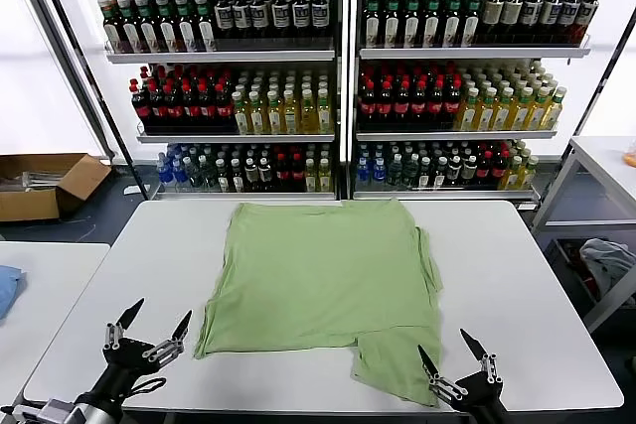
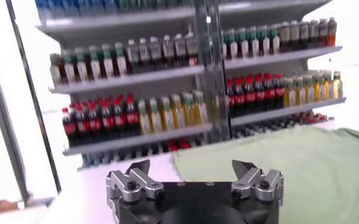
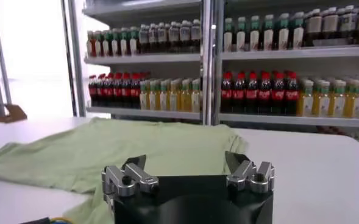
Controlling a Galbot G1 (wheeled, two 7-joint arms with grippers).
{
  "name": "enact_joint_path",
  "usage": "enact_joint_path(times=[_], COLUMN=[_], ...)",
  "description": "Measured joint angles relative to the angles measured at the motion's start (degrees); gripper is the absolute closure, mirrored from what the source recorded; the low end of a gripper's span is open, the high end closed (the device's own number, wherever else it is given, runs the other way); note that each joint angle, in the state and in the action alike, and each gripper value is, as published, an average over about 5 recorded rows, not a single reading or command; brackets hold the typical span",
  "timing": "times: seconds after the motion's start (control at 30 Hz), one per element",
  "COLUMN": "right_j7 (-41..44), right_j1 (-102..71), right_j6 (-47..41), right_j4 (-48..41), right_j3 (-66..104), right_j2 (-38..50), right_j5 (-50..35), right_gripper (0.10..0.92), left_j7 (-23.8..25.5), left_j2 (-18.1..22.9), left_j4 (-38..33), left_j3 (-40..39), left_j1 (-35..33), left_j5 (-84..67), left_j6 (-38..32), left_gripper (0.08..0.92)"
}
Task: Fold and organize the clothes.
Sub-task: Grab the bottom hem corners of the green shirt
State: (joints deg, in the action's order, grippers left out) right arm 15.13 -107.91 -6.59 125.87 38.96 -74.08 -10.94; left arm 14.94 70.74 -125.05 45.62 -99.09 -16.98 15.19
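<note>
Two open grippers — left gripper (image 1: 152,328), right gripper (image 1: 455,353) — flanking shirt (image 1: 323,270).

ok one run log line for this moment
shirt: flat on table, partly folded | left gripper: open, near edge, clear of shirt | right gripper: open, by near sleeve | holding: nothing

The light green shirt (image 1: 323,275) is spread flat on the white table, mostly smoothed out. One sleeve is seen extending toward the near edge, and what may be the other is bunched along its right side.
</note>
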Motion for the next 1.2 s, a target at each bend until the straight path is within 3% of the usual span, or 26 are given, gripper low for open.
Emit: enact_joint_path(times=[0.33, 0.63, 0.8, 1.2], right_j7=[-2.61, -3.53, -3.93, -4.02], right_j1=[-0.59, -0.22, -0.29, 0.15], right_j6=[-7.60, -11.01, -11.99, -12.51], right_j4=[2.11, 2.21, 1.82, 0.62], right_j3=[-1.72, -3.74, -5.01, -5.83], right_j2=[1.17, 1.34, 1.35, 1.65], right_j5=[0.81, 2.04, 2.37, 1.97], right_gripper=[0.203, 0.207, 0.310, 0.657], left_j7=[-4.20, -7.58, -8.63, -9.01], left_j2=[-5.16, -6.95, -7.53, -7.98], left_j4=[2.13, 5.12, 6.78, 8.36], left_j3=[-5.64, -9.18, -10.29, -11.14], left_j1=[3.03, 6.41, 7.53, 8.22], left_j5=[-2.59, -5.02, -5.91, -6.97], left_j6=[9.39, 14.04, 15.37, 16.39], left_gripper=[0.177, 0.177, 0.222, 0.562])
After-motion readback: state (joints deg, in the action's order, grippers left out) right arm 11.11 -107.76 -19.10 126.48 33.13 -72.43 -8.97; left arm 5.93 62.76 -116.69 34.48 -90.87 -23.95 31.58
